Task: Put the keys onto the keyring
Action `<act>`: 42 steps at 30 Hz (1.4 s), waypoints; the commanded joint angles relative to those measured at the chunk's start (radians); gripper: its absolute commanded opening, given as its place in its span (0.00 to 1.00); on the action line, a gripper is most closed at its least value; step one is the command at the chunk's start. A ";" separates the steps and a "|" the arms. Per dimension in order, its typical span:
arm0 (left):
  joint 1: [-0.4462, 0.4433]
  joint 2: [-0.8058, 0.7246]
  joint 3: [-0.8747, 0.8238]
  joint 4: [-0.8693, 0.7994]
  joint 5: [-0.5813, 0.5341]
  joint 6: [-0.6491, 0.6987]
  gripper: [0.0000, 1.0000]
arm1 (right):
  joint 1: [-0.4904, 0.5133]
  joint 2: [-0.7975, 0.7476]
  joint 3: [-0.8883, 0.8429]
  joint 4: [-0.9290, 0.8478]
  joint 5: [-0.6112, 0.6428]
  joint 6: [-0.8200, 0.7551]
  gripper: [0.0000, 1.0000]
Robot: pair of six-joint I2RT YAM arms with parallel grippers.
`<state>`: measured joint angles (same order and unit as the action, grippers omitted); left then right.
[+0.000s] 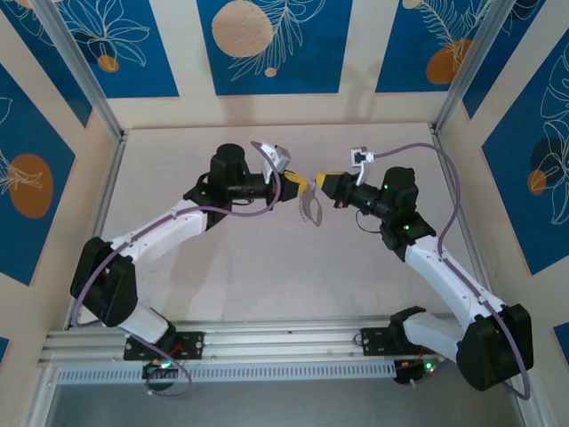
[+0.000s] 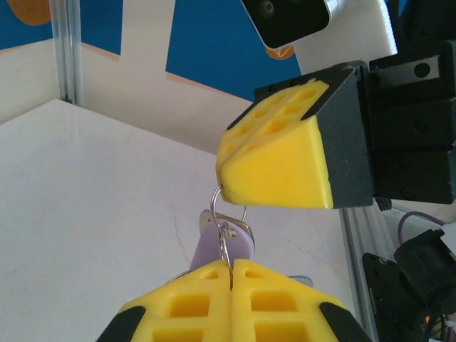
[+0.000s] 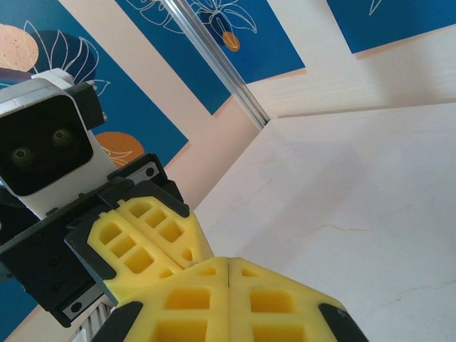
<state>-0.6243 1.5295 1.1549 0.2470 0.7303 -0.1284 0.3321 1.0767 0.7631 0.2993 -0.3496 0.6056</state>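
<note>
In the left wrist view my left gripper [image 2: 231,265] is shut on a thin silver keyring [image 2: 216,203]. The ring runs up from those yellow fingertips to the tip of my right gripper [image 2: 222,182], which looks shut on its upper end. The key's lilac head [image 2: 214,249] hangs on the ring just behind my left fingertips, with a silver key edge beside it. From above, the left gripper [image 1: 305,187] and right gripper [image 1: 317,185] almost meet tip to tip over mid-table, and the keys [image 1: 311,210] dangle below them. In the right wrist view my right gripper [image 3: 228,262] is shut, and the left gripper [image 3: 187,255] is close to it on the left.
The pale table [image 1: 267,276] lies well below both grippers. An aluminium rail [image 1: 267,342] crosses the near edge by the arm bases. Frame posts [image 1: 89,80] and patterned walls close in the sides and back. A purple cable [image 1: 449,187] loops off the right arm.
</note>
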 commanded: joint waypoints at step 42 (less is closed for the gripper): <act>-0.011 0.116 -0.096 0.704 0.017 -0.439 0.00 | -0.147 -0.026 -0.098 0.349 -0.195 0.241 0.51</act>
<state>-0.6250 1.6382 1.0573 0.8314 0.7177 -0.5171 0.1730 1.0298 0.6411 0.5655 -0.5251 0.8322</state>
